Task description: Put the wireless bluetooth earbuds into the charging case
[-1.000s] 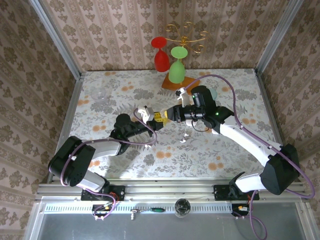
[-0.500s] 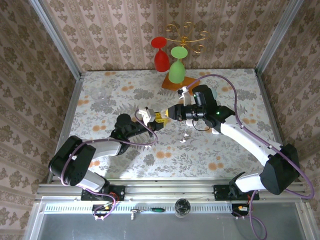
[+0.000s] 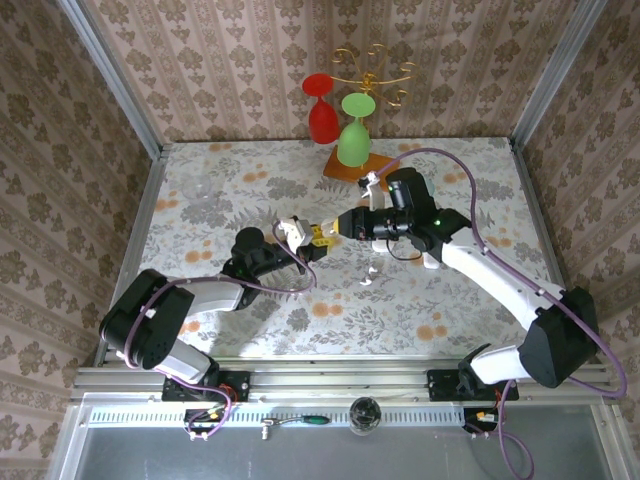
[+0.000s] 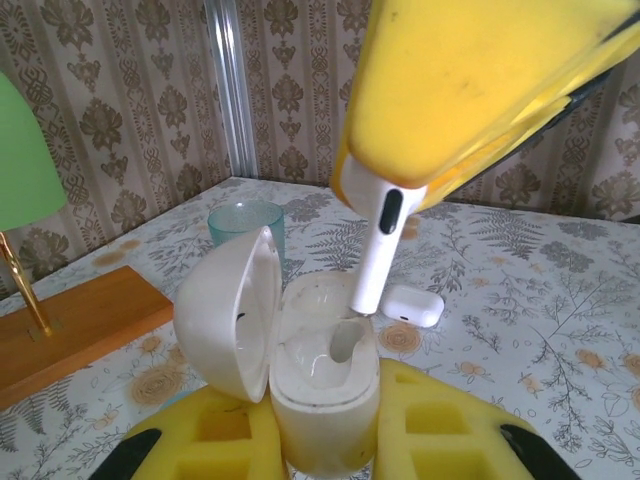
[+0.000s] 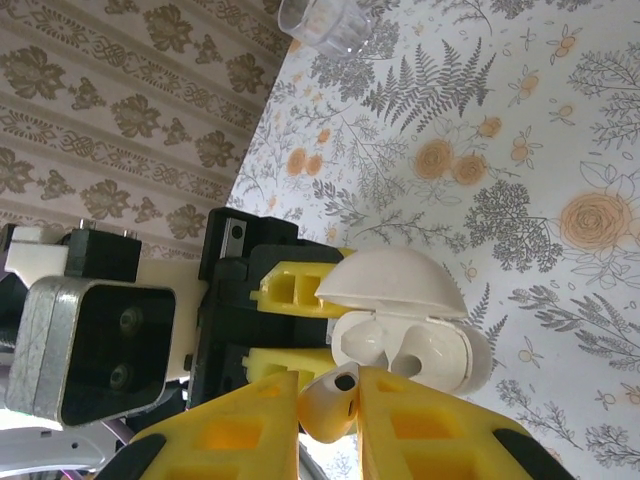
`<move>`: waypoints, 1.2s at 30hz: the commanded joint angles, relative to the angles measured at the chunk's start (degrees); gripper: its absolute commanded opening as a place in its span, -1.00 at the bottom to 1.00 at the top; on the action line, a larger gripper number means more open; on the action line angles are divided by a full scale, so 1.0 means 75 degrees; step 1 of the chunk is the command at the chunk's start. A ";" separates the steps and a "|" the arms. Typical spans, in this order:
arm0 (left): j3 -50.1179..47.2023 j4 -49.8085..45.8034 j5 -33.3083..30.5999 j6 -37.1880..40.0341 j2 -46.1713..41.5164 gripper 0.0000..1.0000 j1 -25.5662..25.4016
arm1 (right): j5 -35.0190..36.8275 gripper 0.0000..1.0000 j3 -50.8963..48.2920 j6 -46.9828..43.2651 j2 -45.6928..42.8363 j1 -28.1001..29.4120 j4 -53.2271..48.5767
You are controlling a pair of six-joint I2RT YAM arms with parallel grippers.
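Note:
My left gripper [image 4: 322, 405] is shut on the open white charging case [image 4: 320, 370], with its lid [image 4: 228, 315] swung to the left. My right gripper [image 5: 330, 385] is shut on a white earbud [image 5: 332, 408]. In the left wrist view this earbud [image 4: 375, 255] hangs stem-down from the right gripper's yellow fingers [image 4: 470, 80], and its tip sits just above the case's right-hand slot. The top view shows both grippers meeting above mid-table, the left gripper [image 3: 303, 238] holding the case [image 3: 293, 229] and the right gripper [image 3: 330, 230] beside it.
A closed white case [image 4: 413, 305] lies on the table past the held one, near a teal cup [image 4: 245, 225]. A small white piece [image 3: 368, 274] lies mid-table. Red [image 3: 321, 110] and green [image 3: 353, 135] glasses hang upside down from a gold rack on a wooden base [image 3: 358, 168] at the back. A clear cup [image 3: 198, 190] sits far left.
The right wrist has crept slightly toward the back. The left gripper and the case have barely moved, and both grips are unchanged.

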 commanded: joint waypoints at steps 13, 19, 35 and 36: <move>-0.0145 -0.0393 -0.0080 0.0722 -0.0272 -1.00 -0.0035 | -0.0067 -0.59 0.0552 0.0024 0.0552 -0.0068 -0.0829; -0.0046 -0.0647 0.0021 0.0868 -0.0375 -1.00 -0.0088 | 0.0028 -0.58 0.0672 -0.0086 0.0788 -0.0057 -0.1161; 0.0039 -0.0432 0.0112 0.0555 -0.0171 -1.00 -0.0126 | 0.0561 0.01 0.0659 -0.0051 0.0564 -0.0009 -0.1249; 0.0051 -0.0415 0.0101 0.0521 -0.0150 -1.00 -0.0123 | 0.0649 0.04 0.0627 -0.0056 0.0476 -0.0017 -0.1304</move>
